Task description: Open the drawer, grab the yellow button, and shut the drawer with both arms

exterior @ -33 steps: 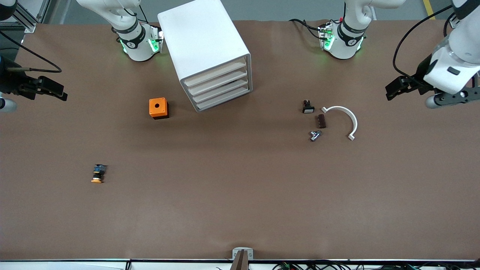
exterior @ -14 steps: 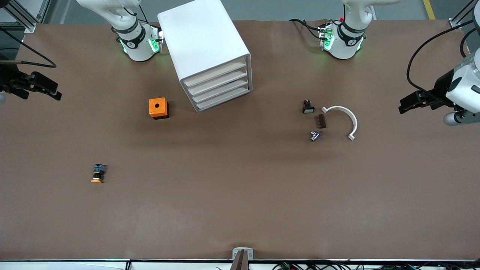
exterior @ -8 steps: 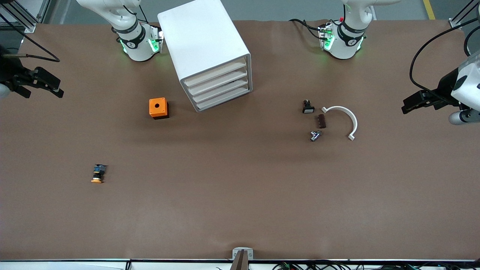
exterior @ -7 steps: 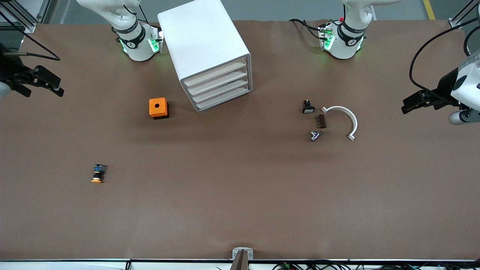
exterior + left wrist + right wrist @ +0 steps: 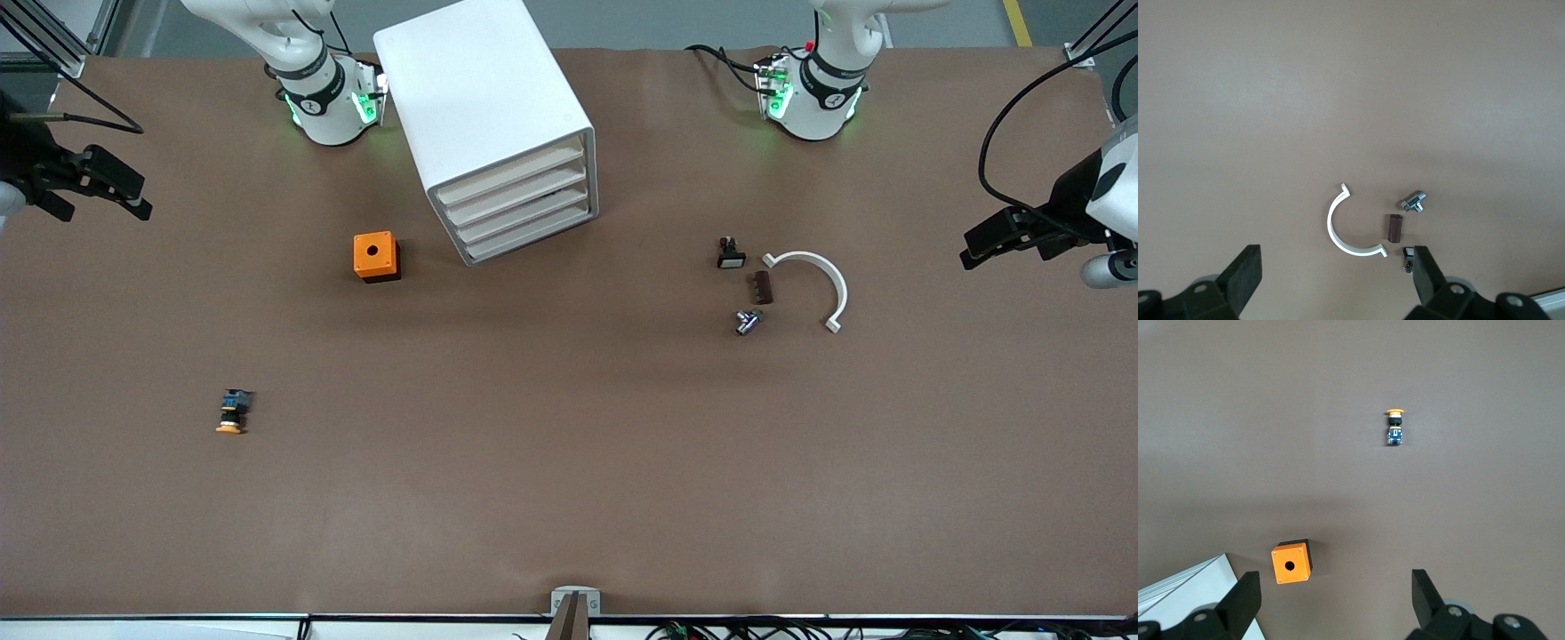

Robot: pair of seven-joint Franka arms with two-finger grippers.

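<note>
Right tool (image 5: 102, 191): released, holding nothing, up over the right arm's end of the table (image 5: 569, 498). Button (image 5: 233, 413): lying on its side on the table, nearer the front camera than the orange cube (image 5: 376, 256). Drawer (image 5: 513, 174): uppermost of four in the white cabinet (image 5: 471, 89), shut. Left tool (image 5: 1005, 240): released, empty, over the left arm's end of the table.

light: even, overhead | shadows: soft, short | focus: sharp | glare: none

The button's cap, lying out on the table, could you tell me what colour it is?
Orange; the button has a black-and-blue body, clearest in the right wrist view.
</note>
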